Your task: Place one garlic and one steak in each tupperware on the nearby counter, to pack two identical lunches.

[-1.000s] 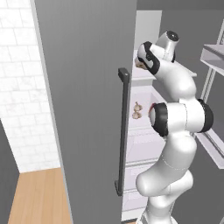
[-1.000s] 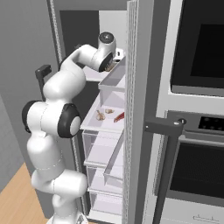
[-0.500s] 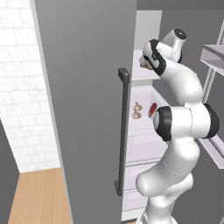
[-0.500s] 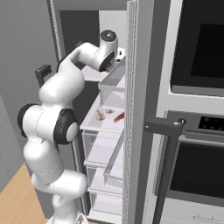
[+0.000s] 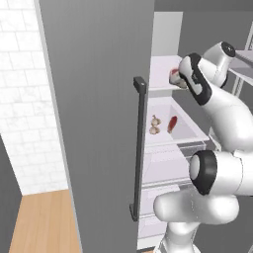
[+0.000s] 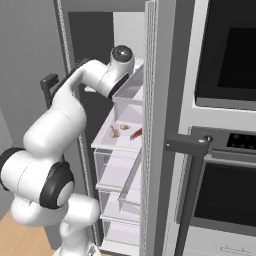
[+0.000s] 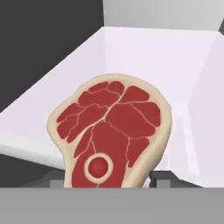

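- Hand view: steak (image 7: 111, 133) is held upright between the gripper (image 7: 107, 180) tips, off the upper fridge shelf (image 7: 183, 65), jaws apparently clamped on its lower end.
- Second steak (image 5: 172, 124) and garlic (image 5: 155, 124) lie one shelf below.

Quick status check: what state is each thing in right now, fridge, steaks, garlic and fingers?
Fridge door: open.
Chunky steak: in the air at the front of the upper fridge shelf, held between the fingers, which are closed on it.
Flat steak: lying on the lower shelf, untouched.
Two garlic bulbs: resting side by side on the lower shelf, beside the flat steak.
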